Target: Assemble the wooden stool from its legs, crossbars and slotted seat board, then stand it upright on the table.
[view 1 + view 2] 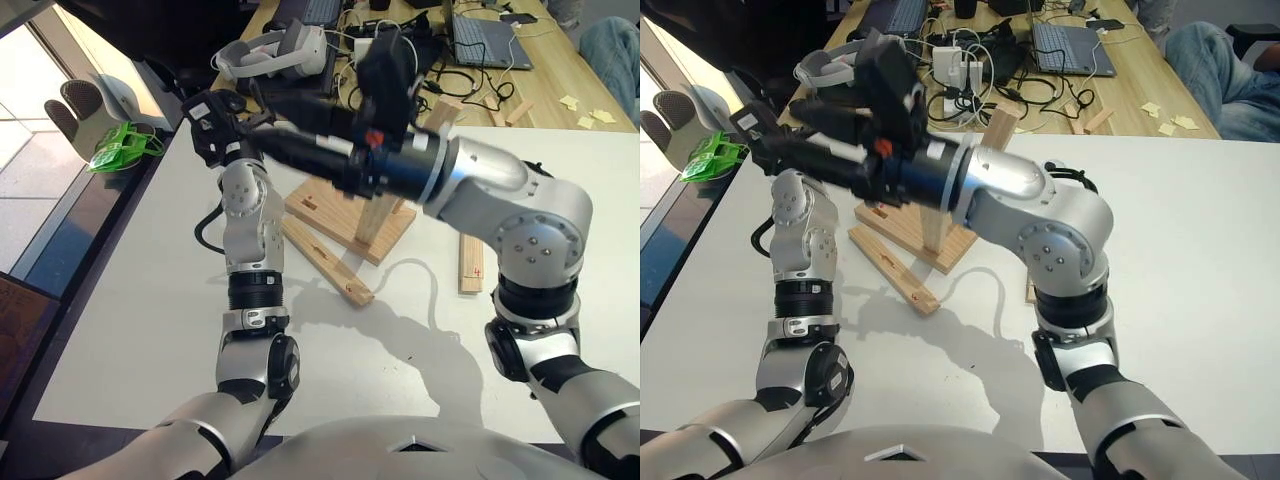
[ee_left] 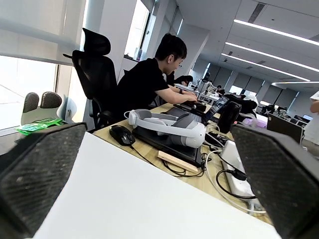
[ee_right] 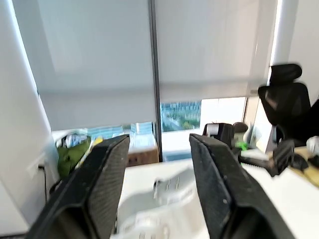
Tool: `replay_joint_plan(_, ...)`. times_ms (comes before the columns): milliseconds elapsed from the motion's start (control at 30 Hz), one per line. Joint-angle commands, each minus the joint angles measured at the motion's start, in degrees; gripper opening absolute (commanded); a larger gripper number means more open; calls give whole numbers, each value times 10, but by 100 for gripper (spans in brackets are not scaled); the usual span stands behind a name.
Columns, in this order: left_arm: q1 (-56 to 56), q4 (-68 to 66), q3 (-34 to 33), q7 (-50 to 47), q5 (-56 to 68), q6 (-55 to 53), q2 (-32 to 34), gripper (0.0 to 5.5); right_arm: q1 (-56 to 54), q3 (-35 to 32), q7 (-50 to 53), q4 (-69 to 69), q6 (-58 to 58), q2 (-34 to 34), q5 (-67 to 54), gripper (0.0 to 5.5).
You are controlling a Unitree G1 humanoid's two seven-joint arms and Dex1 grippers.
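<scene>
The slotted seat board (image 1: 335,222) lies flat on the white table (image 1: 150,320), with one wooden leg (image 1: 388,200) standing upright in it. A loose wooden bar (image 1: 326,262) lies along the board's near edge, and another short bar (image 1: 470,263) lies to the right. My right arm crosses in front of the upright leg; its gripper (image 1: 278,122) is held in the air left of the board, part shut and empty. My left gripper (image 1: 213,110) is raised over the table's far left part, open and empty, pads (image 2: 40,169) wide.
Behind the table stands a wooden desk (image 1: 560,80) with a headset (image 1: 275,50), laptops, cables and small wood scraps (image 1: 505,110). A green object (image 1: 122,148) sits off the table's far left corner. Bare tabletop lies in front and to the right.
</scene>
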State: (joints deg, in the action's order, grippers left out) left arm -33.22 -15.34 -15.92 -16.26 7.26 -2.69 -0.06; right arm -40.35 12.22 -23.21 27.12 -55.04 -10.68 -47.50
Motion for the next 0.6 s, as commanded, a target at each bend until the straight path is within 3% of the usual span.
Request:
replay_joint_plan(33, 2, -46, -20, -14, -7, 23, 24, 540, 52, -6, 12, 19, -53, -16, -28, 221)
replay_joint_plan(167, -12, -92, -24, -12, -7, 50, 40, 540, 91, 33, 65, -59, -13, 18, 58, 221)
replay_joint_plan(300, -6, -131, -16, -2, -15, 75, 46, 540, 101, 63, 144, -116, 15, 4, 190, 221)
replay_joint_plan(467, -16, -166, -5, 12, -21, 93, 50, 540, 130, 0, 240, -152, 43, 26, 275, 221)
replay_joint_plan(600, -22, -191, 6, 30, -25, 105, 56, 540, 165, -117, 340, -170, 122, 75, 311, 221)
